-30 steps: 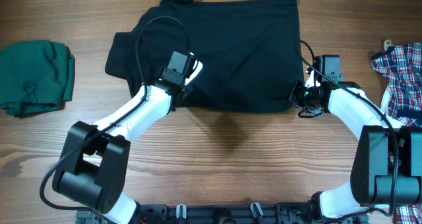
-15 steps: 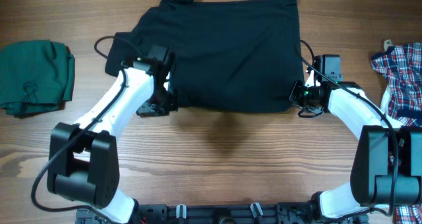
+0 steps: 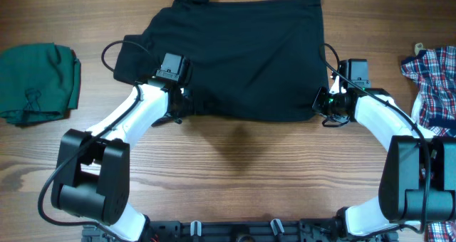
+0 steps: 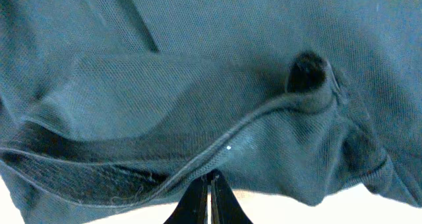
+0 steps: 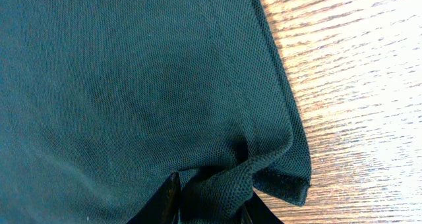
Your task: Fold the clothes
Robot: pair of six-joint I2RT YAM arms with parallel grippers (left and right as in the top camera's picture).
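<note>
While right jaws stand part open at the black shirt [image 3: 249, 57] corner, left jaws are shut by its hem.

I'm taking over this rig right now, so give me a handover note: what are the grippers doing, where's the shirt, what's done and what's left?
Left gripper: shut at the near-left hem of the large black short-sleeved fabric shirt; whether it truly pinches cloth is unclear.
Right gripper: part open at the shirt's near-right corner.
Shirt: spread out on the wooden table, between the two arms.
Done: both grippers are at the near edge.
Left: no fold shows yet, so all the folding.
</note>
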